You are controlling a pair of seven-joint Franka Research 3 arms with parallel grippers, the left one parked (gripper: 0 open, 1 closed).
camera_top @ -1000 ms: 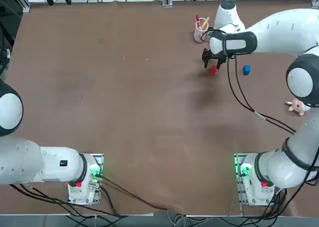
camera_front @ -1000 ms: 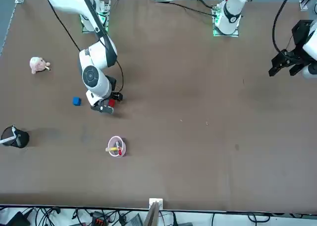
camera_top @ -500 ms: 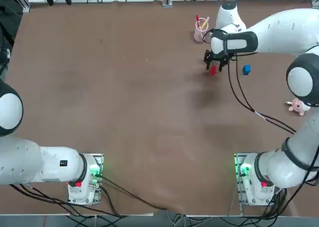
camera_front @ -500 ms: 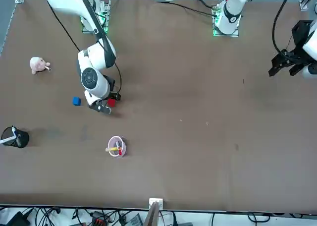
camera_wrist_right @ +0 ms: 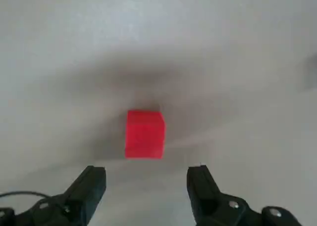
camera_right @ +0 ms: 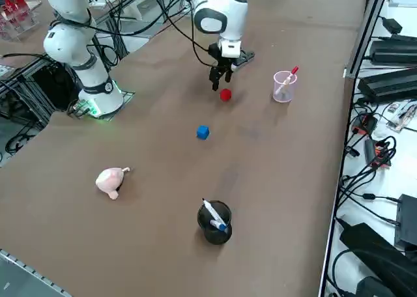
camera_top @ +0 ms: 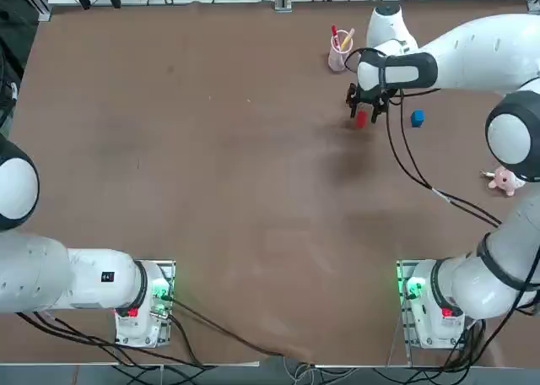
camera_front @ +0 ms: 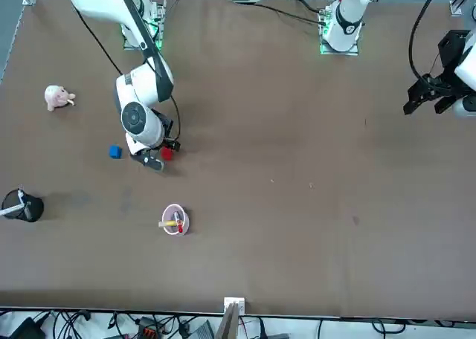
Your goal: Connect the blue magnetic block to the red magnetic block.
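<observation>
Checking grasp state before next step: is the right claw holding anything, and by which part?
Nothing is held. The right claw hangs open just above the red magnetic block, which sits on the table untouched. The blue magnetic block lies apart.

A brown table [camera_top: 211, 174] fills the room, with black cables [camera_right: 365, 147] and boxes along its edge

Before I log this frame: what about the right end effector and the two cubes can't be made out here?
- Top view: the right end effector covers part of the red magnetic block; its height above the block is unclear.
- Wrist view: only the red magnetic block shows; the blue magnetic block lies outside the frame.
- Every view: both cubes' faces look plain, so the magnetic sides cannot be told.
</observation>
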